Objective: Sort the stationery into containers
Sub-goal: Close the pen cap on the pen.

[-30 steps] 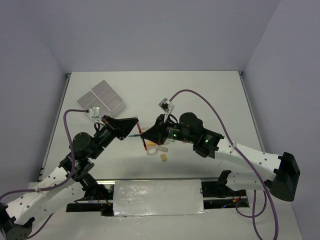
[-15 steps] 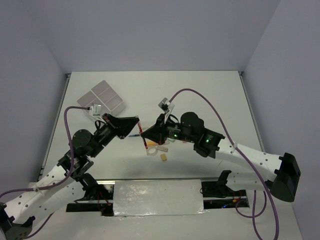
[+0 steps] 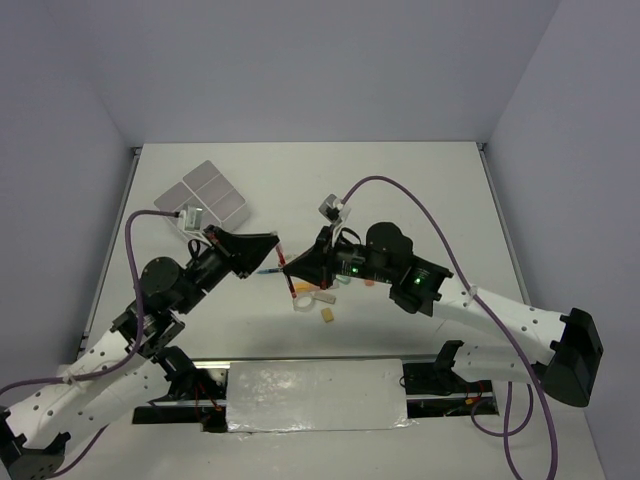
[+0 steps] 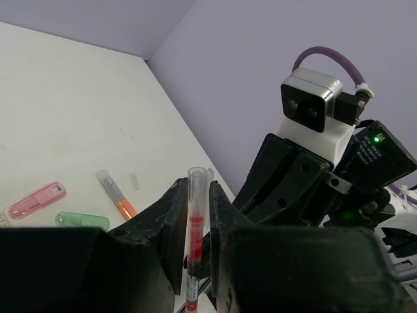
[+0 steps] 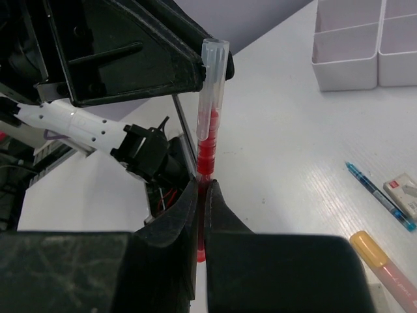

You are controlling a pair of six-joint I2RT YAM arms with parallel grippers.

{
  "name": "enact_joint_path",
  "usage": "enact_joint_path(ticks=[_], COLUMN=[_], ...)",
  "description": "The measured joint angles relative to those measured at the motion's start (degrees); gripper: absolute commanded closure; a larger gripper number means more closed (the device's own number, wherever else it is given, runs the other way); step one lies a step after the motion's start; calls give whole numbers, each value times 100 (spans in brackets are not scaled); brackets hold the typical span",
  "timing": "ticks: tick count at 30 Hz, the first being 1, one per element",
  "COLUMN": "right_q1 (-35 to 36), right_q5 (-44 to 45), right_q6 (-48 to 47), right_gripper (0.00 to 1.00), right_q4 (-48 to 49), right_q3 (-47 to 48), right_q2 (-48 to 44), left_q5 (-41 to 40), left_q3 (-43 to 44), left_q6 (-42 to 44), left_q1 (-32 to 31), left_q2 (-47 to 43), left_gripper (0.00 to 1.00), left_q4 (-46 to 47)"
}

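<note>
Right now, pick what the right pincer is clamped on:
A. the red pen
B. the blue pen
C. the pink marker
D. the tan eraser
A: in the right wrist view, the right pincer has a finger pressed on each side of the red pen, which stands upright between them.

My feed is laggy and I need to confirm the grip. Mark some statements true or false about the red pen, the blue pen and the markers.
1. The red pen stands between the left gripper's jaws. True.
2. The right gripper is clear of that pen. False: its jaws pinch it too.
3. The blue pen lies in a tray. False: it lies on the table.
4. The green marker lies on the table near the pink marker. True.
</note>
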Motion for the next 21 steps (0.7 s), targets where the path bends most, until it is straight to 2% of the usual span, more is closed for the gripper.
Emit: enact_joint_path(ticks=[7,21], right_q1=[-4,-376], right_q5=[-308,-643], right_q6=[44,90], right_gripper=[100,100], right_q4=[393,195], right_q3=[-83,-85], right_q2=[-4,-68], left_q5=[-22,114], left_q3=[-133,79], left_q6=[-177,-247], left_q1=[-2,2], left_q2=[-396,149], left_gripper=[100,100], left_q4=[15,63])
